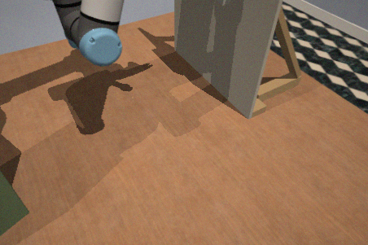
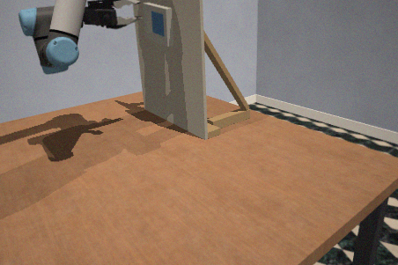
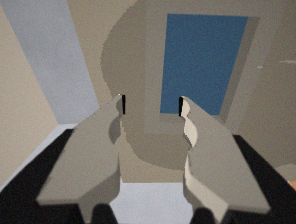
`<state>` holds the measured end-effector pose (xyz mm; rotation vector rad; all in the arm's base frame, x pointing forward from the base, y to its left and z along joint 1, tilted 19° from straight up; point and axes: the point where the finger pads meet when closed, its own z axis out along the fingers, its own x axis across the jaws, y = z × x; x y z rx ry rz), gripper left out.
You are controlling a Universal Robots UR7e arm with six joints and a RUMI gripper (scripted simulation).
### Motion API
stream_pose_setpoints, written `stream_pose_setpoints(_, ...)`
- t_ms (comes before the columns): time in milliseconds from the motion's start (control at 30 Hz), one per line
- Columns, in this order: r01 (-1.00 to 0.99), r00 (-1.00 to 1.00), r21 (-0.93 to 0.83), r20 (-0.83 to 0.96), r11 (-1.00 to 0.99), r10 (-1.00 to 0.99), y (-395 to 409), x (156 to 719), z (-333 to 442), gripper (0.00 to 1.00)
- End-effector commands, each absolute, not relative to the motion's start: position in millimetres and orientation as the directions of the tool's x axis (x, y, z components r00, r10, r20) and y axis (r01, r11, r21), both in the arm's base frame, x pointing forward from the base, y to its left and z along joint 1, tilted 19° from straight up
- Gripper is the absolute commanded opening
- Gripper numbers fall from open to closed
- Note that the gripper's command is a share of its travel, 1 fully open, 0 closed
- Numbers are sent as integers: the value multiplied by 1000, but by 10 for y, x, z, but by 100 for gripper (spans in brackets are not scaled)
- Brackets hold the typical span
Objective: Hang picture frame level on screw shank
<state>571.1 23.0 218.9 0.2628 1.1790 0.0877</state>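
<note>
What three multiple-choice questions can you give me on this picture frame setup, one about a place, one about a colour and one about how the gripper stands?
1. Where is the picture frame?
A. High on the upright board
B. Flat on the table
C. On the tiled floor

2. What colour is the frame's centre?
A. Red
B. Green
C. Blue

3. How does the gripper stand?
A. Resting down on the table
B. Fingers either side of the frame's edge
C. Behind the board, by its brace

Answers:
1 A, since the exterior view shows the frame against the board near its top.
2 C, as the wrist view shows a blue panel inside a pale border.
3 B, because the wrist view shows the frame's edge between the two fingers; whether they press on it is unclear.
</note>
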Motion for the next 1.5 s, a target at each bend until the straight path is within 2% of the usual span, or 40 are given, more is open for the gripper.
stream_pose_setpoints(0, 67, 381, 248, -902, 966, 205, 244, 5712, 2185, 29)
stream_pose_setpoints(1467, 67, 385, 248, -900, 966, 204, 239, 5821, 2230, 29)
